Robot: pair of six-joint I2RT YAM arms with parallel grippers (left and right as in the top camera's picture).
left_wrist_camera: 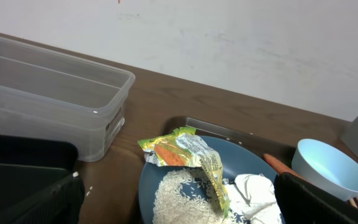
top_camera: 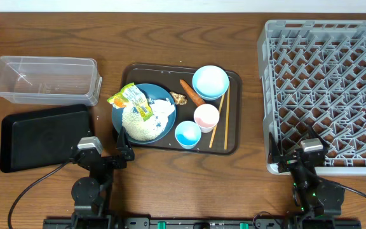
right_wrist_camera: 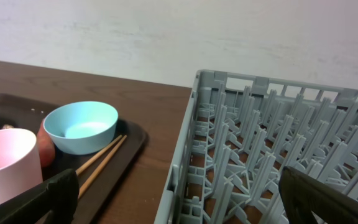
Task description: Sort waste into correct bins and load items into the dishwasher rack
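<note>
On the desk [top_camera: 170, 184], at centre: brown tray [top_camera: 236, 143] with plate [top_camera: 162, 95] of rice [top_camera: 138, 122], wrapper [top_camera: 131, 98] and paper [top_camera: 165, 112]; beside the plate, carrot [top_camera: 189, 92], scrap [top_camera: 178, 98], bowl [top_camera: 210, 81], pink cup [top_camera: 206, 117], blue cup [top_camera: 187, 134], chopsticks [top_camera: 222, 117]. At left: tub [top_camera: 95, 89] behind black tray [top_camera: 37, 137]. At right: rack [top_camera: 326, 95]. At near edge: left claw [top_camera: 101, 159] by the plate, right claw [top_camera: 300, 164] at the rack's near wall, both released, grasping nothing.

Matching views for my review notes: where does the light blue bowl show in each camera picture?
Overhead: light blue bowl upper middle, at the far right corner of the brown tray.
Left wrist: light blue bowl at the right edge, lower half.
Right wrist: light blue bowl left of centre, mid-height.
Shared landmark: the brown tray under it, in all three.
</note>
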